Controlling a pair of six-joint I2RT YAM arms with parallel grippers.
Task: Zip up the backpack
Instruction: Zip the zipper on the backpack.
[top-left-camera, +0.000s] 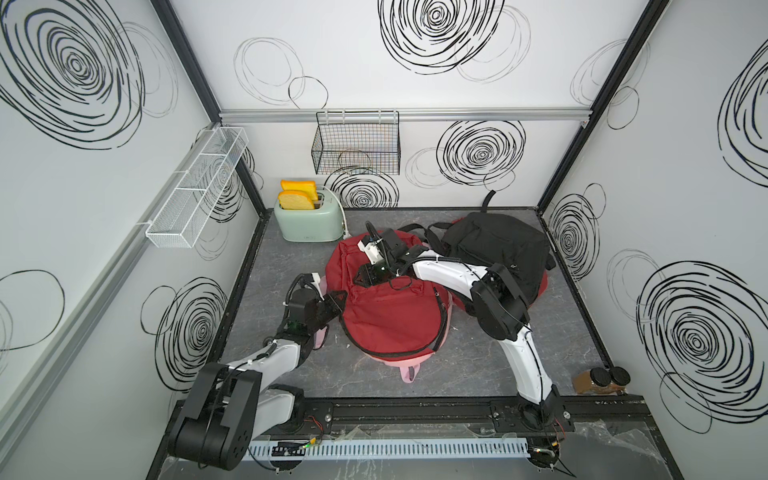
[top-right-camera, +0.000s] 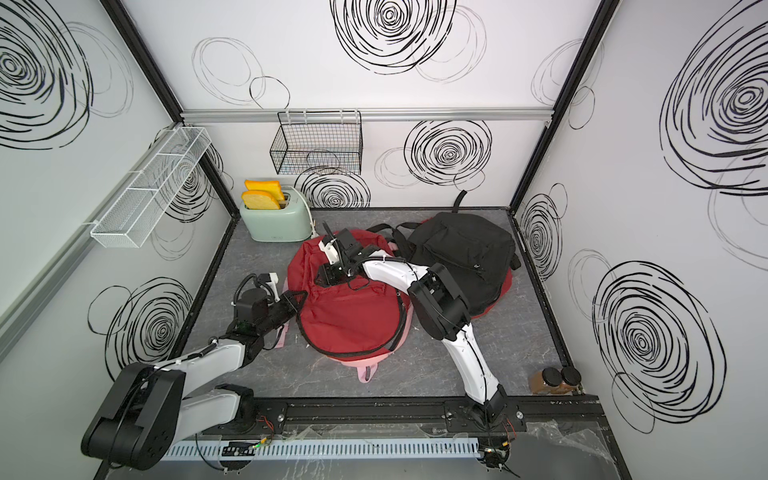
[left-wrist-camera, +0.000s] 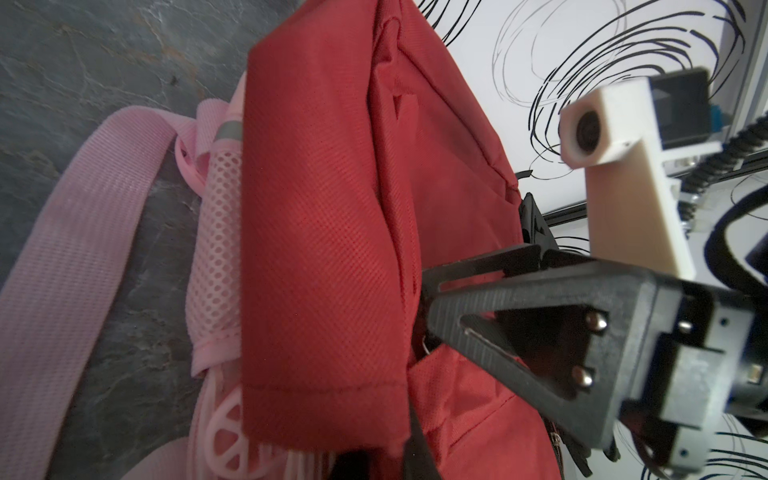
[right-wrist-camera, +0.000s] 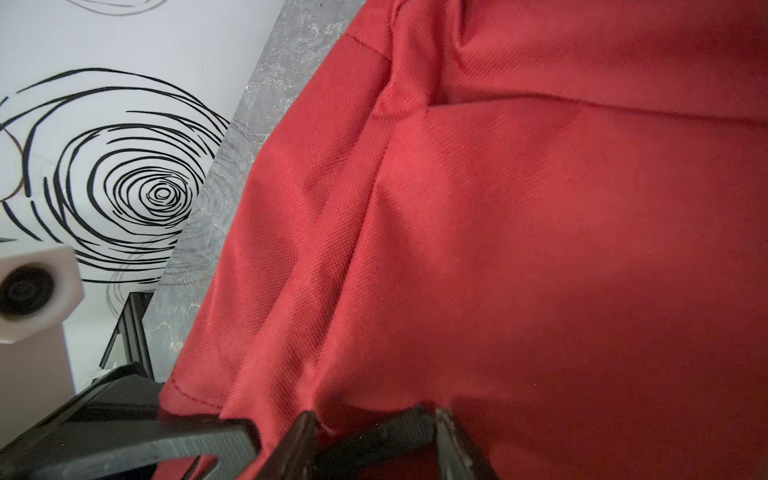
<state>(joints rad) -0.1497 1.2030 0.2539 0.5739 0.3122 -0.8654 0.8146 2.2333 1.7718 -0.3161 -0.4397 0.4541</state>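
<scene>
The red backpack (top-left-camera: 390, 307) lies mid-tabletop atop a pink backpack (top-left-camera: 409, 372). My left claw (top-left-camera: 341, 296) pinches its side fabric. My right claw (top-left-camera: 360, 281) rests on top, half open and closing. I judge taut fabric essential before drawing the zipper.

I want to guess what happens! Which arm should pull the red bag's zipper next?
Probably left. The left claw is shut at the red backpack's edge, right by the zipper. The right claw sits open over the middle fabric, better for steadying.
</scene>
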